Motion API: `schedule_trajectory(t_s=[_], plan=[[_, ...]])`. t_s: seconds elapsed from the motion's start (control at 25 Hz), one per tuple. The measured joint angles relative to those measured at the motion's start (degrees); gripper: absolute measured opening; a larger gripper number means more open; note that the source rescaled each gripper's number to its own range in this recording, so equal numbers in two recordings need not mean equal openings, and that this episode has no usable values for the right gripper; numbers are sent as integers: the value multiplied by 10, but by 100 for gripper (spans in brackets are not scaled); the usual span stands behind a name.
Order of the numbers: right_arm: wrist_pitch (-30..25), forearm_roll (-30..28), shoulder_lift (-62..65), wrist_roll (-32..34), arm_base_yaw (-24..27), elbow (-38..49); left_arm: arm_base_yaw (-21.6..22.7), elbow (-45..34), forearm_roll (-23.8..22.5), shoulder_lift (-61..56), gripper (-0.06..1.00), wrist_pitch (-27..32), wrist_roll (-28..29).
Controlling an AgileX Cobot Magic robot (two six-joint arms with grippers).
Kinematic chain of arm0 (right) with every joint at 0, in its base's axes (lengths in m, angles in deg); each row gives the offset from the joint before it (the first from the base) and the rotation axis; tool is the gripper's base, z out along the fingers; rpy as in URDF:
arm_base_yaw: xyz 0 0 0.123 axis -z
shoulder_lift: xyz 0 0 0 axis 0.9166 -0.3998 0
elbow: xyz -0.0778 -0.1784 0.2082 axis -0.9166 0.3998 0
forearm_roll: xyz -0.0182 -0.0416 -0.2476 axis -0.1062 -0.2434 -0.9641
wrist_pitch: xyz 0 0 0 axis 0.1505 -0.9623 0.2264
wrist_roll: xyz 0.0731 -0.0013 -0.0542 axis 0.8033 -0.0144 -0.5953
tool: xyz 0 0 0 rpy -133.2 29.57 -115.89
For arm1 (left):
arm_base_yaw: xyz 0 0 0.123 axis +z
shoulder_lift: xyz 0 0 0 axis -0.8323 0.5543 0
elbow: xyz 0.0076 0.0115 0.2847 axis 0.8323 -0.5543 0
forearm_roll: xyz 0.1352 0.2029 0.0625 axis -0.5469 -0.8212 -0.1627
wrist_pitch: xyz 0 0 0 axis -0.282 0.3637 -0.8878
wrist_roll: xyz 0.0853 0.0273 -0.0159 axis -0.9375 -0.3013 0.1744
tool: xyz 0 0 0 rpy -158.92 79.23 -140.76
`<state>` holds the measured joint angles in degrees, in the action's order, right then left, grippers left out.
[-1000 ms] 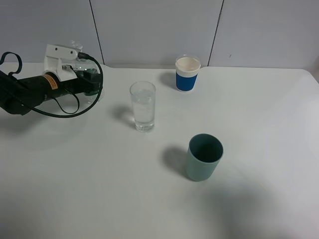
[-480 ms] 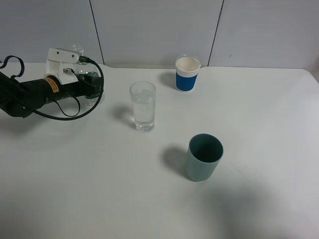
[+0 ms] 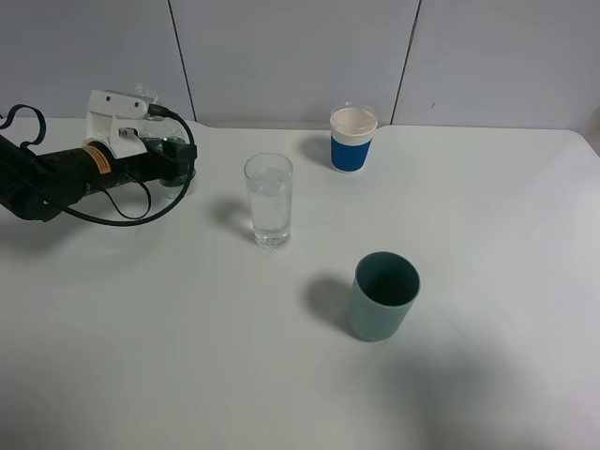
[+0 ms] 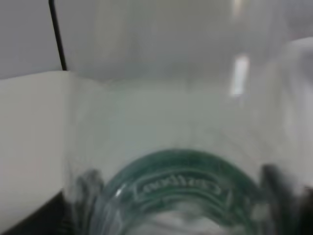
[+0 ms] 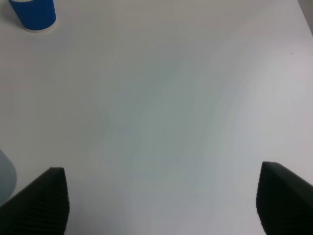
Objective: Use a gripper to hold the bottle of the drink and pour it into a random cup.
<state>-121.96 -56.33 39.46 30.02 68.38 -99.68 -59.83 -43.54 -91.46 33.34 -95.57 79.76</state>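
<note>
Clear plastic bottle (image 3: 172,155) is seen standing at the counter's (image 3: 187,356) far left, within the left tool (image 3: 155,155); its grip cannot be told. Drinking glass (image 3: 269,200) holds water; withdrawal seems due next.

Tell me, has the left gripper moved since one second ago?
Yes. The left gripper has opened slightly; the tall glass stands where it was.

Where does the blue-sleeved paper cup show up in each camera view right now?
Exterior high: the paper cup stands at the table's far edge, right of the clear glass.
Left wrist: not in it.
Right wrist: its blue sleeve shows in a corner.
Shared landmark: the white table.
</note>
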Motion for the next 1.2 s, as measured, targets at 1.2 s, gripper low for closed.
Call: schedule_trajectory(t_s=[1.2], plan=[[0, 0, 0, 0, 0, 0, 0, -228, 143, -317, 62, 79, -50]])
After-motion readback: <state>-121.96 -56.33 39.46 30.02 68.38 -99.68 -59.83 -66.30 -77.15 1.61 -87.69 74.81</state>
